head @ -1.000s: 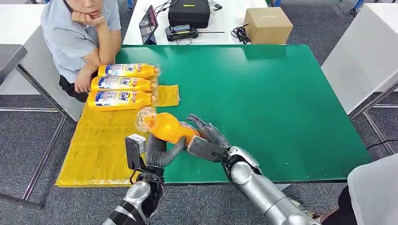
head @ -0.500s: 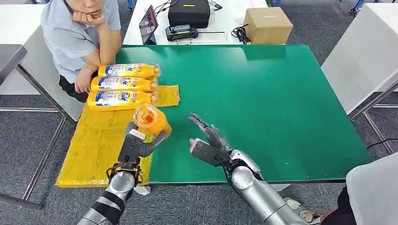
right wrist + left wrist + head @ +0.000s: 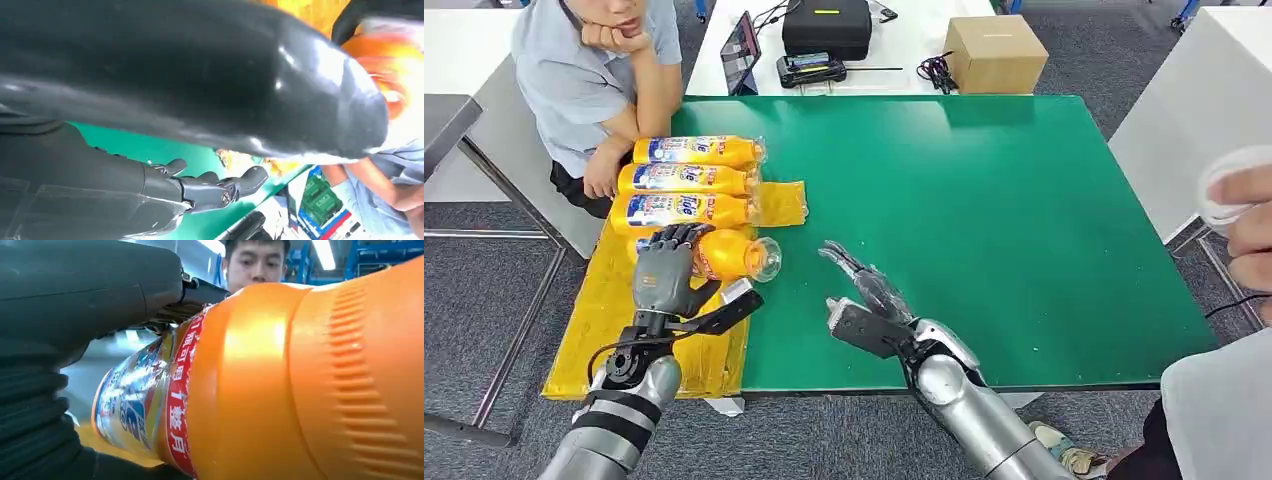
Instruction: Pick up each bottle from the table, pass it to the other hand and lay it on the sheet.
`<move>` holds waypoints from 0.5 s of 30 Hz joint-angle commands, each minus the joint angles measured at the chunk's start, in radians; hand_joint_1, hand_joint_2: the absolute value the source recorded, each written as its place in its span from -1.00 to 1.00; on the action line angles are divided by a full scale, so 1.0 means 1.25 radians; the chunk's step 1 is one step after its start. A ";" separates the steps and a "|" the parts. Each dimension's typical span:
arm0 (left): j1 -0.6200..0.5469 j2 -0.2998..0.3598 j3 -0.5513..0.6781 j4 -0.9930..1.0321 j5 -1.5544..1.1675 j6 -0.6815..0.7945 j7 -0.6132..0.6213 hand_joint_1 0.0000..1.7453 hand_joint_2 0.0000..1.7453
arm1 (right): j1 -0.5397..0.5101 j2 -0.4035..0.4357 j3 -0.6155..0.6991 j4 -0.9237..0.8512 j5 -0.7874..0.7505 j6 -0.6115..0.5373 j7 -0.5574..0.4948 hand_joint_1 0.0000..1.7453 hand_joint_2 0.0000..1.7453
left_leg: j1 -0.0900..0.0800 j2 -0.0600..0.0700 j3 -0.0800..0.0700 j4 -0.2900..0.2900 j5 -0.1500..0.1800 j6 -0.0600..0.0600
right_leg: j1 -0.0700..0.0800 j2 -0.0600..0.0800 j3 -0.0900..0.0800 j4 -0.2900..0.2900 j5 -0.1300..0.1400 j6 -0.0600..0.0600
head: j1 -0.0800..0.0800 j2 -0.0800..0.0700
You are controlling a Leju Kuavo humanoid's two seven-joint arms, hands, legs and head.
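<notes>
A: Gripping an orange bottle (image 3: 724, 254), the left robot hand (image 3: 667, 268) has its fingers wrapped over the labelled body. Bottle lies on its side over the yellow sheet (image 3: 624, 320), clear cap end pointing toward the green table (image 3: 1004, 220).

B: Position against the others?

A: Just beside the nearest of three orange bottles (image 3: 686, 180) lying in a row on the sheet's far end, parallel to them. Cannot tell whether it rests on the sheet or is just above it.

B: Left wrist view?

A: Close on the bottle's ribbed orange body and blue-and-red label, dark thumb pressed across it.

B: Right robot hand (image 3: 869, 305)?

A: Over the green table near its front edge, fingers spread and extended, holding nothing. Well apart from the held bottle.

B: Surroundings?

A: Person in a blue shirt (image 3: 584, 70) seated at the sheet's far corner. Cardboard box (image 3: 995, 53) and black case (image 3: 826, 27) on the white table behind. Another person's hand (image 3: 1249, 225) at the right edge.
</notes>
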 commanded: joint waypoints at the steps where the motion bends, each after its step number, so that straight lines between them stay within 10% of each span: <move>1: -0.122 0.044 -0.029 0.207 -0.096 -0.137 0.106 0.60 1.00 | -0.007 -0.002 -0.011 0.008 -0.006 0.014 -0.005 -1.00 -1.00 | 0.001 0.000 0.002 0.000 0.000 -0.002 | 0.001 -0.001 0.002 0.000 0.000 -0.002 | 0.000 0.000; 15: -0.201 0.032 -0.096 0.347 -0.103 -0.272 0.156 0.68 1.00 | -0.020 0.011 -0.018 0.011 0.005 0.042 -0.001 -1.00 -1.00 | 0.000 0.000 0.001 0.000 0.000 -0.001 | 0.000 0.000 0.001 0.000 0.000 -0.001 | 0.000 0.000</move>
